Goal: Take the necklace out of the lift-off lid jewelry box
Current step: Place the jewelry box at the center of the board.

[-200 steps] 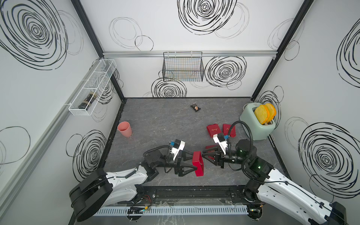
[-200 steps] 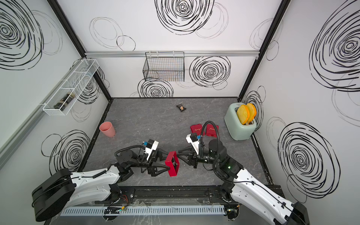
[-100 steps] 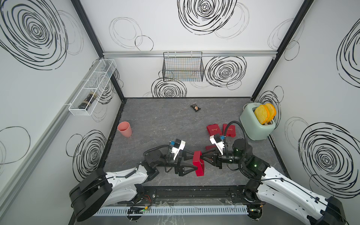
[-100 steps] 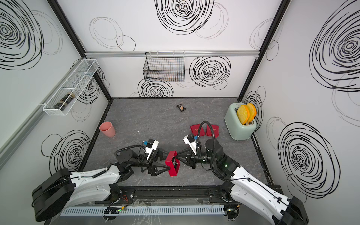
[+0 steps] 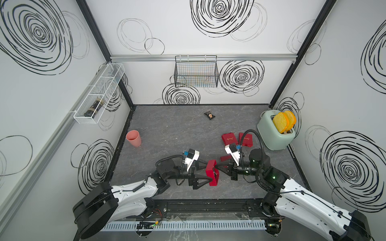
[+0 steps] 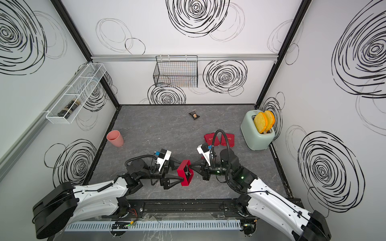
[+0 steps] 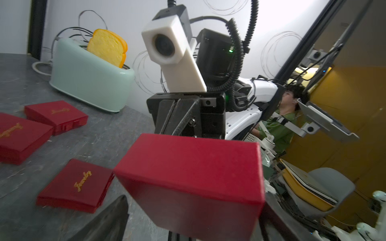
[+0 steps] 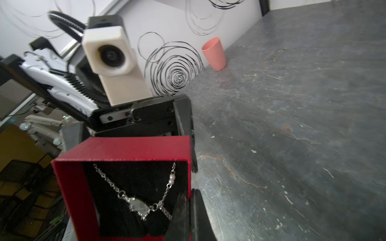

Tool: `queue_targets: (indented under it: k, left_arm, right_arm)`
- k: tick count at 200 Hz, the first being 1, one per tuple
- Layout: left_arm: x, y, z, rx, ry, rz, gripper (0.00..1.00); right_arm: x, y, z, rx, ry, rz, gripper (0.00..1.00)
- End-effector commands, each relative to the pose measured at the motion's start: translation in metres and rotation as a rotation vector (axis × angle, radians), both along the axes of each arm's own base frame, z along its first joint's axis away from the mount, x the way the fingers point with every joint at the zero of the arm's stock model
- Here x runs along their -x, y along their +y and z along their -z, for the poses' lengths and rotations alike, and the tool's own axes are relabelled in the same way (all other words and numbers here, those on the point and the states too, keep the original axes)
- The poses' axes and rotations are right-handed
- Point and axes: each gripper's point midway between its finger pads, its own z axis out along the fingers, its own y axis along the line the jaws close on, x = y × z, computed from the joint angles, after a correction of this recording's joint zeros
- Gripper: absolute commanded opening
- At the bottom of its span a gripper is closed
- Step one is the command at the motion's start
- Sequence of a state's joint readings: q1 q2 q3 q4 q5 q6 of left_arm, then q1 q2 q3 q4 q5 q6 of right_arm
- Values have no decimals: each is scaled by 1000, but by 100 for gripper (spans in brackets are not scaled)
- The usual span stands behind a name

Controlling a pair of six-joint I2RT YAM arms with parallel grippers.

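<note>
Two-sided handling near the table's (image 5: pixel 167 129) front edge. Flanking the red jewelry box (image 5: pixel 212 174), lidless and tipped on its side, with the left gripper (image 5: pixel 206 174) now standing wide apart around it, wider than a second ago. Reaching into the open face with the right gripper (image 8: pixel 190 193), jaws having just come fully together. Still showing the necklace (image 8: pixel 137 205) on the dark lining (image 8: pixel 146 179) inside; not yet confirming a pinch on the chain, so likely just starting the pull-out.

necklace (image 8: pixel 144 200) in box (image 8: pixel 125 150) between left gripper (image 5: pixel 207 174) and right gripper (image 8: pixel 189 210)
</note>
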State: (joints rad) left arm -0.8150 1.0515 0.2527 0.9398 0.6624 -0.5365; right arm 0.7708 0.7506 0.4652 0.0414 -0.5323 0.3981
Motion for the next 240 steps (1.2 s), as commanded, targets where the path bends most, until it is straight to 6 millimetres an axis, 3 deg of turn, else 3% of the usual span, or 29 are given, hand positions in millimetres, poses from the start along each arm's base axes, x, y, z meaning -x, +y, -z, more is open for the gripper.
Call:
queue_targets:
  k: [1,24,39,77,135,190,240]
  left_arm:
    - [-34,17,31,-129,6,-230,98]
    - [-57,41,64,-280,26,-419,98]
    - [-65,55,74,-330,27,-498,97]
    - [-77,81,82,-347,42,-647,95]
    - [-71,84,90,-350,40,-637,94]
    - [-69,84,91,-350,38,-628,93]
    - [-68,84,92,-353,37,-624,93]
  right_arm:
    - [-33,-15,18,140,11,198,0]
    - [-48,-21,48,255,60,273,0]
    - [-54,-22,66,323,90,311,0]
    - [-64,-30,112,524,164,394,0]
    - [-62,-20,153,738,239,385,1]
    - [-60,-11,163,827,256,374,6]
    - [-57,-4,150,821,232,365,29]
